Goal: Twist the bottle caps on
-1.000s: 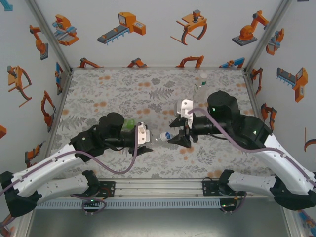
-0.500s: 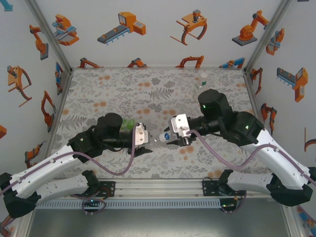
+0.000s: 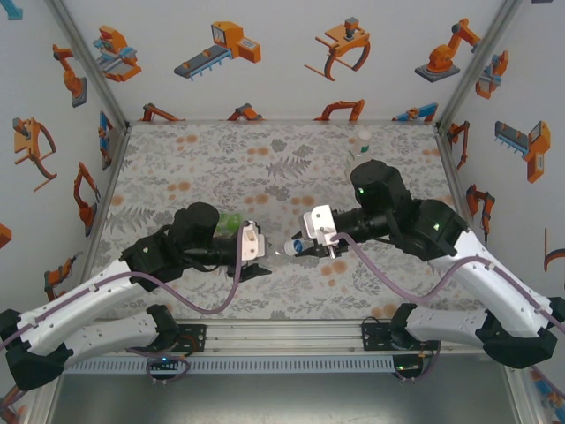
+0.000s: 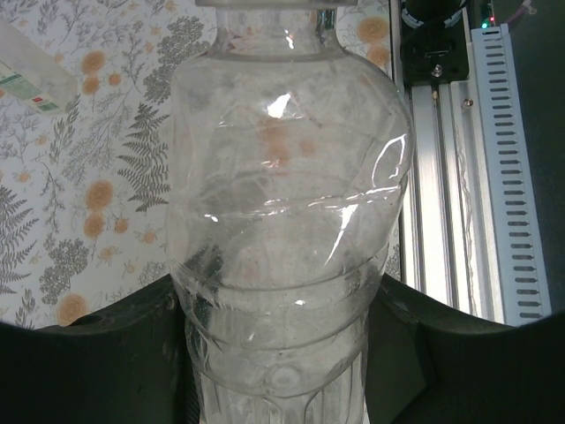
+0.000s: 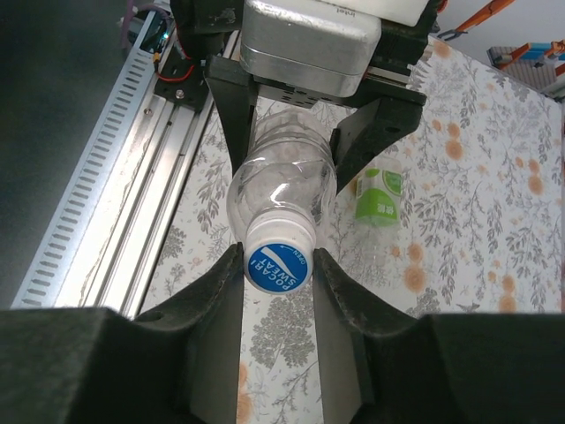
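A colourless bottle (image 5: 282, 190) is held tilted above the table, mouth end higher, with my left gripper (image 4: 278, 353) shut round its body (image 4: 282, 221). On its mouth sits a white bottle cap (image 5: 278, 256) with a blue printed top. My right gripper (image 5: 278, 265) is shut on that cap, one finger pressing each side. In the top view the two grippers meet at the table's middle, left gripper (image 3: 263, 256) facing right gripper (image 3: 303, 246) with the cap (image 3: 298, 245) between them.
A squat green bottle (image 3: 231, 221) lies behind my left arm, its green label (image 5: 380, 199) showing past the held bottle. Another bottle (image 3: 360, 141) stands at the back right, partly behind my right arm. The metal rail (image 5: 115, 185) runs along the near edge.
My right gripper has moved left onto the cap at the bottle's mouth and shut on it. The left arm and its bottle have held still.
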Motion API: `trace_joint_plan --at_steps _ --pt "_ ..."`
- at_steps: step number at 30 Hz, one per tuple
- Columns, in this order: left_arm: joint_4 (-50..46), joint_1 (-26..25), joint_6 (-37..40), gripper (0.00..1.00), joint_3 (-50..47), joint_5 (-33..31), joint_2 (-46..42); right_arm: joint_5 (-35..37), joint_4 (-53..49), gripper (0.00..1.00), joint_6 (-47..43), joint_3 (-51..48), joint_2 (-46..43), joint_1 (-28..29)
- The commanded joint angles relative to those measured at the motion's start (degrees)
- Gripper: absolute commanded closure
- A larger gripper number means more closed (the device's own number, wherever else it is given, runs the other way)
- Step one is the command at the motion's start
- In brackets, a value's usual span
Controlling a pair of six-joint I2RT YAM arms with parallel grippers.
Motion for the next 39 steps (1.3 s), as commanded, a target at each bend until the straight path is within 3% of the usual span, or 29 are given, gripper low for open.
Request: trace_joint_plan --at_steps 1,5,11,17,21,24,28,33,34,37,39 --pt "0.19 -0.1 -0.79 1.0 2.02 0.88 -1.18 -0.74 1.44 0.79 0.33 -0.52 0.35 0.16" --pt "0.05 -0.1 -0.7 1.0 1.78 -0.15 -1.51 2.44 5.91 1.0 13.38 -1.74 -0.03 0.16" --pt "0.9 -0.11 -0.49 1.0 1.07 -4.13 -1.37 13.51 17.64 1.0 50.9 -8.88 -3.15 0.21" --pt "1.55 -0.1 -0.28 1.0 0.75 -8.94 -0.44 28.05 10.95 1.0 89.39 -9.37 -4.02 0.14" --pt "2.44 -0.1 -0.01 1.0 0.64 -11.17 0.06 29.33 11.41 1.0 113.85 -12.77 -5.07 0.12" --pt "2.69 -0.09 0.15 1.0 0.72 -12.03 0.48 29.12 10.56 1.0 127.04 -16.25 -6.04 0.06" --pt "3.02 -0.1 0.09 1.0 0.63 -11.64 0.68 30.24 11.43 1.0 130.05 -18.14 -7.17 0.03" --pt "2.8 -0.1 0.23 1.0 0.87 -10.52 0.59 31.75 10.73 1.0 124.41 -15.12 -6.72 -0.13" --pt "2.73 -0.1 0.23 1.0 0.97 -10.32 0.5 31.79 10.03 0.97 122.08 -13.91 -6.23 -0.07" --pt "2.37 -0.05 0.22 1.0 1.08 -8.77 0.42 31.93 8.52 0.66 111.3 -9.73 -5.12 -0.15" --pt "2.05 -0.1 0.12 1.0 1.08 -7.61 0.35 32.51 6.72 0.56 103.08 -6.62 -4.71 -0.13"
